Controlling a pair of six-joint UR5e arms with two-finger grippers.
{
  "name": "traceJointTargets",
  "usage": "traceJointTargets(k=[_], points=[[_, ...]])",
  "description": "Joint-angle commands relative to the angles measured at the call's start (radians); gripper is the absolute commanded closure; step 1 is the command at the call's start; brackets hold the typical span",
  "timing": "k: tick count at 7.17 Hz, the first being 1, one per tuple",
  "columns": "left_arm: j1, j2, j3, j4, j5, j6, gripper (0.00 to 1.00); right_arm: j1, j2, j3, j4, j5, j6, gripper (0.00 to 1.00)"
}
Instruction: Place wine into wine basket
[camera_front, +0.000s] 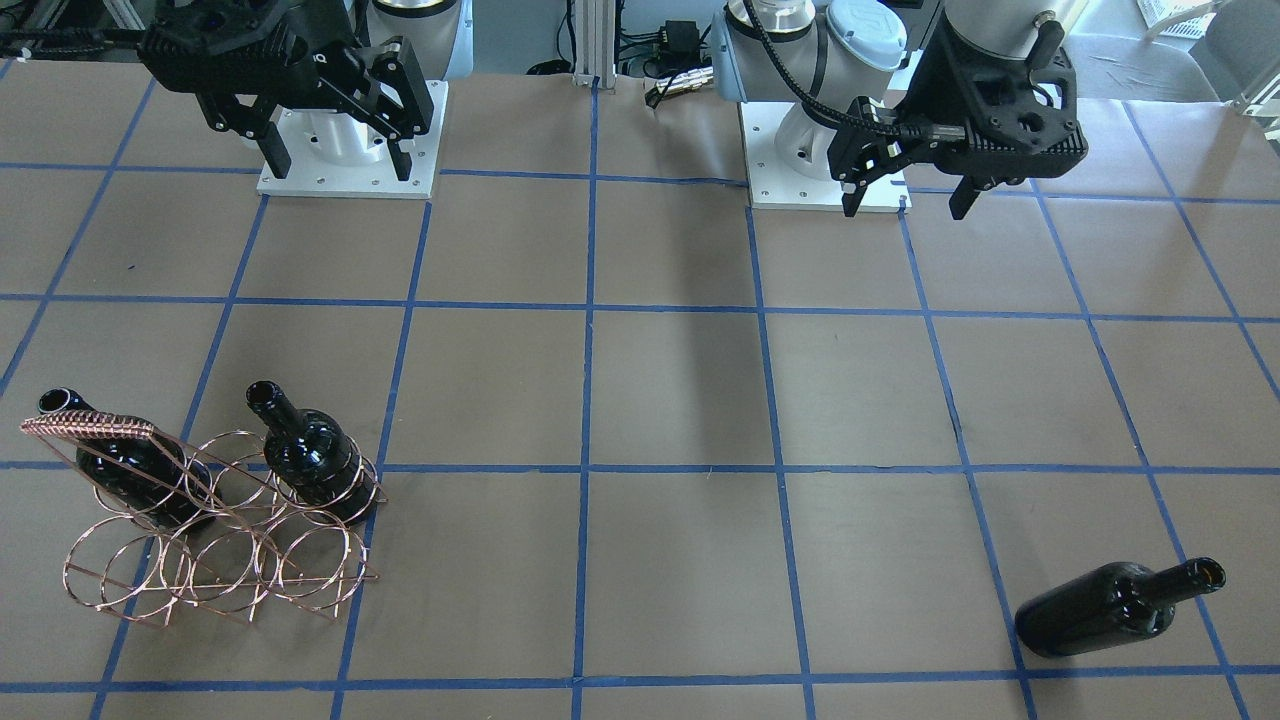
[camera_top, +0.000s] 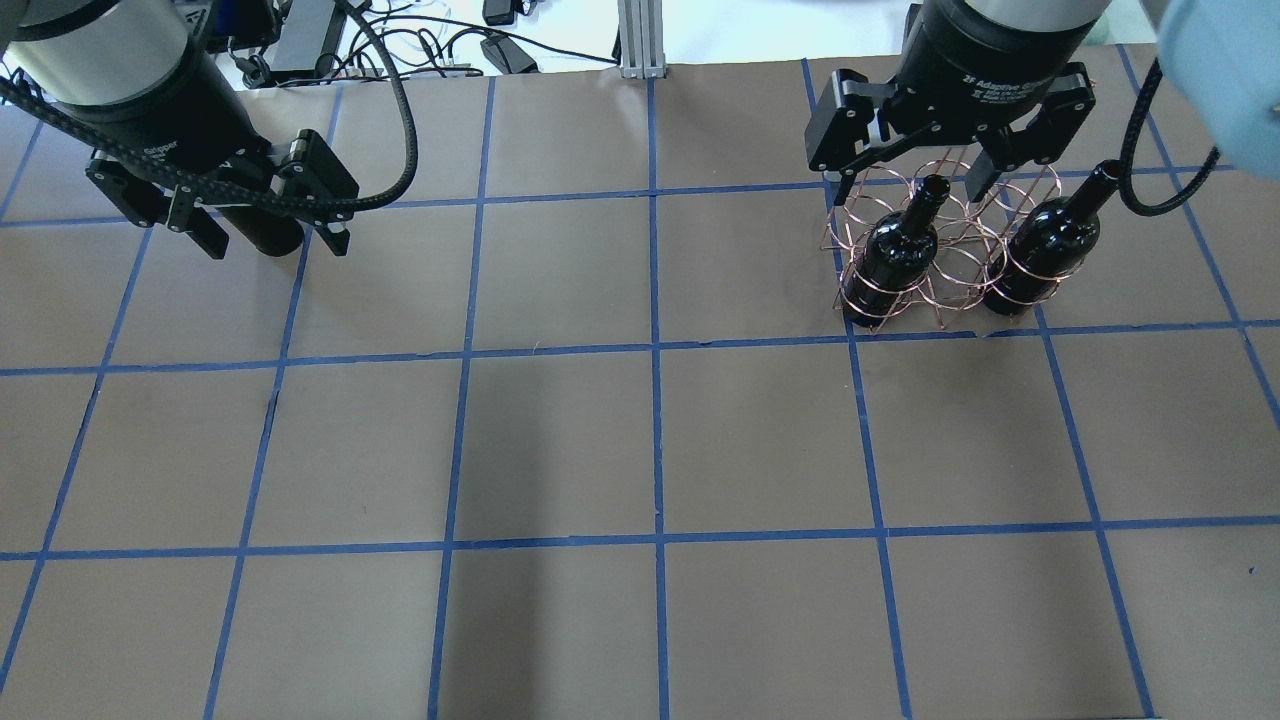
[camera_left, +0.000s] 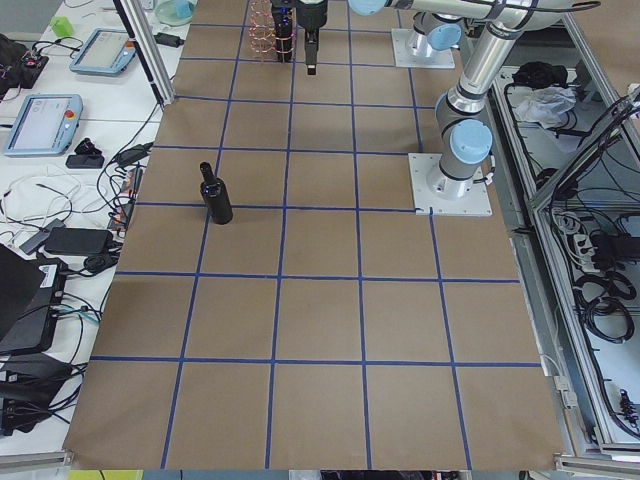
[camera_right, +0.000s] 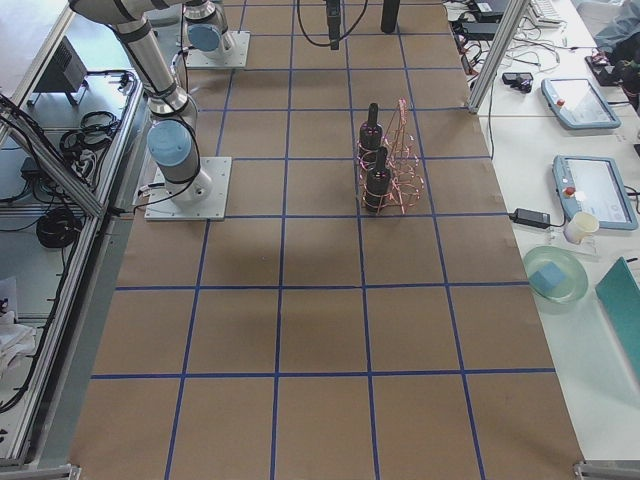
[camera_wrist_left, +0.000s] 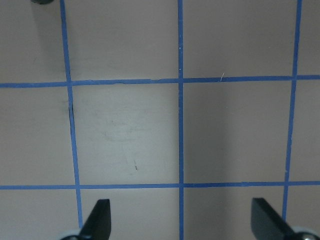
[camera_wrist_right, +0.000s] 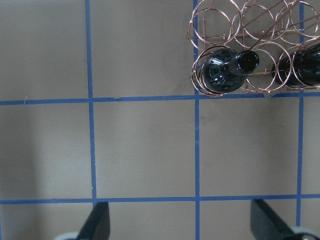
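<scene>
The copper wire wine basket (camera_front: 215, 545) stands at the table's far side on my right, and shows in the overhead view (camera_top: 945, 255). Two near-black wine bottles stand in its end rings (camera_front: 315, 460) (camera_front: 120, 465). The third wine bottle (camera_front: 1110, 605) stands upright on the bare table at my far left (camera_left: 215, 195), apart from the basket. My left gripper (camera_front: 905, 208) is open and empty, high up and short of that bottle. My right gripper (camera_front: 340, 168) is open and empty, held high on the robot's side of the basket (camera_wrist_right: 240, 30).
The brown table top (camera_top: 650, 440) carries a grid of blue tape lines. Both arm bases (camera_front: 350, 150) (camera_front: 820, 150) are bolted at the robot's edge. Cables and tablets lie off the table's far edge (camera_left: 100, 50).
</scene>
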Motion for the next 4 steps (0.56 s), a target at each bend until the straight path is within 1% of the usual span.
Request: traceJointTargets(k=[1,3,4], points=[[0.002,0.004,0.000,0.000,-0.001,0.001,0.00,0.001,0.000,0.000,-0.002,0.001,-0.001,0.00],[0.003,0.004,0.000,-0.009,0.006,0.001,0.00,0.001,0.000,0.000,-0.002,-0.001,-0.001,0.00],[0.014,0.007,0.001,-0.003,0.040,0.001,0.00,0.001,0.000,0.000,-0.002,-0.001,-0.001,0.00]])
